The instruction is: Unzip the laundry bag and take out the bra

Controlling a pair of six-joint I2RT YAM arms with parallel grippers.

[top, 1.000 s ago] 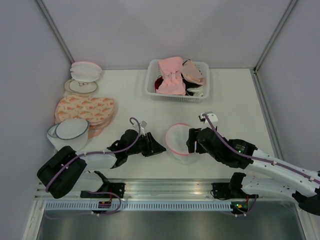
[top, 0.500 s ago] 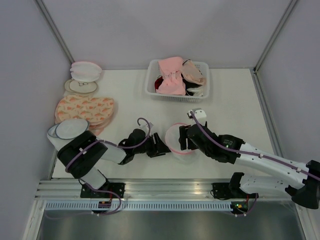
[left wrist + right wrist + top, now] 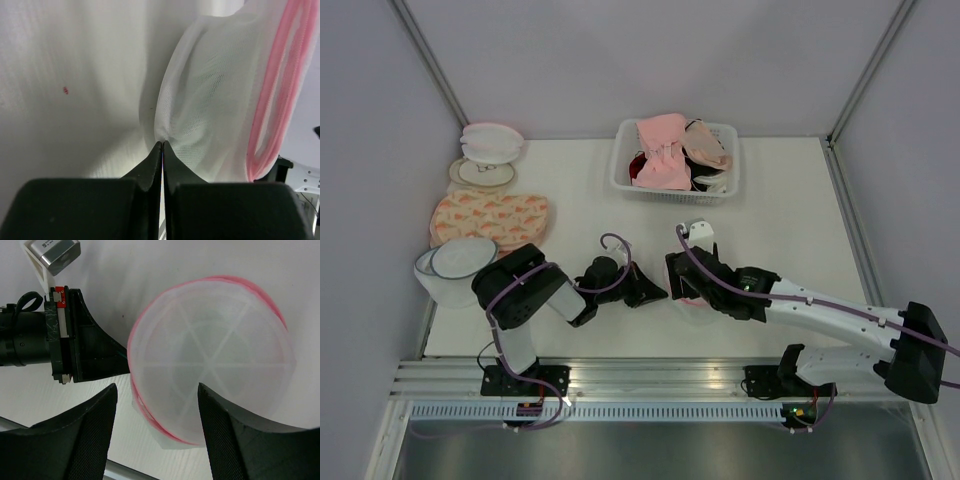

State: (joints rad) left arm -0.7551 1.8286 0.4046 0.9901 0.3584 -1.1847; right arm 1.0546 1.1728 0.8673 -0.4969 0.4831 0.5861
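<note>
The laundry bag (image 3: 210,355) is a white mesh dome with pink zipper trim, lying on the table. In the top view only a bit of the bag's pink rim (image 3: 692,299) shows under my right gripper (image 3: 686,276). My left gripper (image 3: 162,144) is shut, its tips pinching a fold of the bag's mesh (image 3: 210,100) at the left side, beside the pink trim (image 3: 280,100). It also shows in the top view (image 3: 655,293) and in the right wrist view (image 3: 122,367). My right gripper (image 3: 157,390) is open and empty, just above the bag. The bra is hidden.
A white basket (image 3: 620,172) with pink and beige bras stands at the back. Flat orange-patterned bags (image 3: 490,218), a blue-rimmed mesh dome (image 3: 460,260) and a stack of round bags (image 3: 490,142) lie along the left wall.
My left gripper has moved right to the bag's left side and now pinches its mesh. My right gripper has moved left over the bag and now covers most of it in the top view.
</note>
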